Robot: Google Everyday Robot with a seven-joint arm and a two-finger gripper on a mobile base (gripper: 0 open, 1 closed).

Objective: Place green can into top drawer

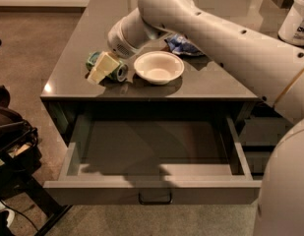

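Currently: green can lies on its side on tabletop, near front-left corner, just left of white bowl; top drawer stands open below. My gripper sits over the can, touching it; clamped or not, can't tell. Risk, as I judge it: round body may roll or slip out w/ an off-centre squeeze, or clip the bowl on lift. Arm reaches in from right, above snack bag, wrist angled down-left.

Table, can at end effector, bowl, bag
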